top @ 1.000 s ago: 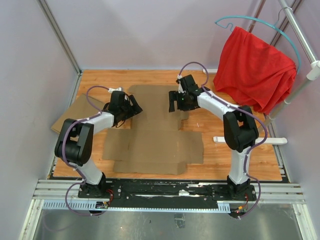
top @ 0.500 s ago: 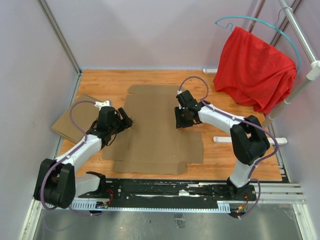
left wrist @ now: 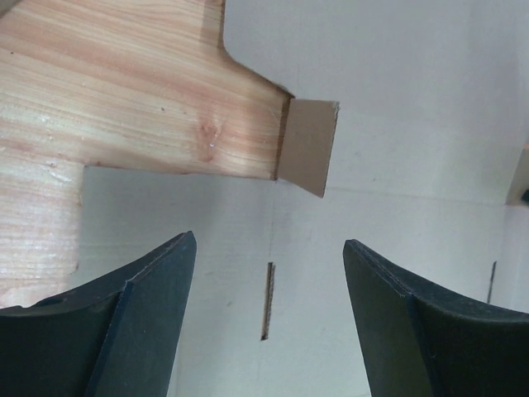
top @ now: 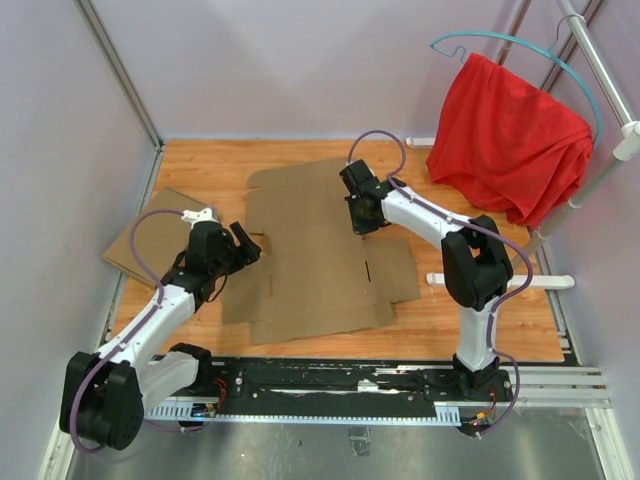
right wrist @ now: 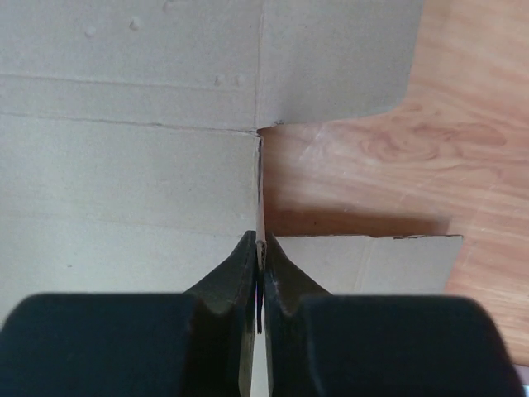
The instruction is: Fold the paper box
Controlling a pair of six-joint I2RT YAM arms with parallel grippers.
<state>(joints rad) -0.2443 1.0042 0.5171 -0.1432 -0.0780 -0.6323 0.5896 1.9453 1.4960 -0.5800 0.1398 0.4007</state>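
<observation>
The wooden table (top: 200, 165) carries the unfolded paper box (top: 310, 270) and, leftward, a tan cardboard box (top: 165, 202).

Red cloth (top: 510, 140): hung on teal hanger (top: 500, 36), well right of right hand (top: 361, 222).
Tan box (top: 122, 252): lay flat, left of left hand (top: 247, 246).

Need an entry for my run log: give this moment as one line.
right claw: shut on flap edge of paper box | left claw: open over its left side, holding nothing | paper box: unfolded on table
</observation>
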